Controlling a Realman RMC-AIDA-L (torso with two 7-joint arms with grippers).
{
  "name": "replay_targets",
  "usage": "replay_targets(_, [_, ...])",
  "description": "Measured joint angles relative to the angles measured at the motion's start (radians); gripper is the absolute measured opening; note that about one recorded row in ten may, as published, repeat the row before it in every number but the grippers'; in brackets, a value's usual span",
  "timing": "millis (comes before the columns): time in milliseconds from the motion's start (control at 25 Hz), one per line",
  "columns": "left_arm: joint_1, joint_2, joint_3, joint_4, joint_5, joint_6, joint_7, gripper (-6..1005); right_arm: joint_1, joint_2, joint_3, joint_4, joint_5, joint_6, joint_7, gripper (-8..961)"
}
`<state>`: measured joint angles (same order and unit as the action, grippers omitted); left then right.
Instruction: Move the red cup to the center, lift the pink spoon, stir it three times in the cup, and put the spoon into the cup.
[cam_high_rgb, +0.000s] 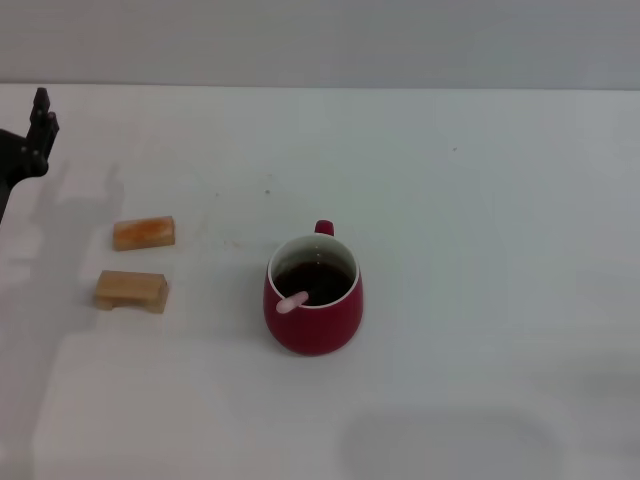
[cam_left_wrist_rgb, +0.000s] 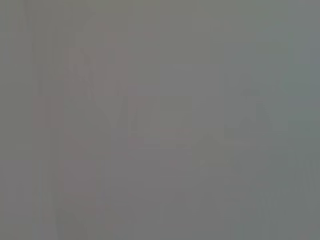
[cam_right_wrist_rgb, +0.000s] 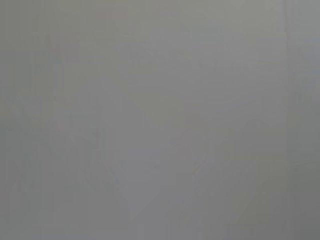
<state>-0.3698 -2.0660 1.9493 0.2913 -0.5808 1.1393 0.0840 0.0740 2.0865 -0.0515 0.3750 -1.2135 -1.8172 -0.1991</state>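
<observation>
Red cup (cam_high_rgb: 313, 296) stands upright on the white desk (cam_high_rgb: 480, 250), slightly left of centre in the head view, handle turned toward the far edge. Pink spoon (cam_high_rgb: 294, 302) is inside the cup: the pink handle end leans on the near-left rim, and the rest runs down into the dark interior. Judged from this layout, the task appears complete or at its final step, the retreat of the arm.

Left gripper (cam_high_rgb: 40, 125) sits at the upper left edge of the frame, well apart from the cup and holding nothing. Whether its jaws are spread or pressed together cannot be told from this angle. Right gripper does not appear in any view.

Recommendation for the step in hand: withdraw the left arm up and away along the frame edge, keeping clear of the two tan wooden blocks (cam_high_rgb: 138, 260) lying in the left part of the frame between the gripper and the cup. Avoid any pass over the cup, since a knock to the protruding handle could tip the spoon out.

Not verifiable: the spoon's bowl, hidden in the cup; whether the cup holds liquid or is merely dark inside. Both wrist views show only featureless grey.
</observation>
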Motion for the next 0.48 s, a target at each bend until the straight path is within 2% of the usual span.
replay_targets(240, [0.009, 0.001, -0.007, -0.003, -0.004, -0.041, -0.037, 685, 0.006, -0.006, 0.009, 0.011, -0.004, 0.005, 0.041, 95])
replay_targets(480, [0.001, 0.003, -0.005, -0.008, 0.001, -0.054, -0.044, 694, 0.001, -0.006, -0.013, -0.016, -0.007, 0.01, 0.153, 113])
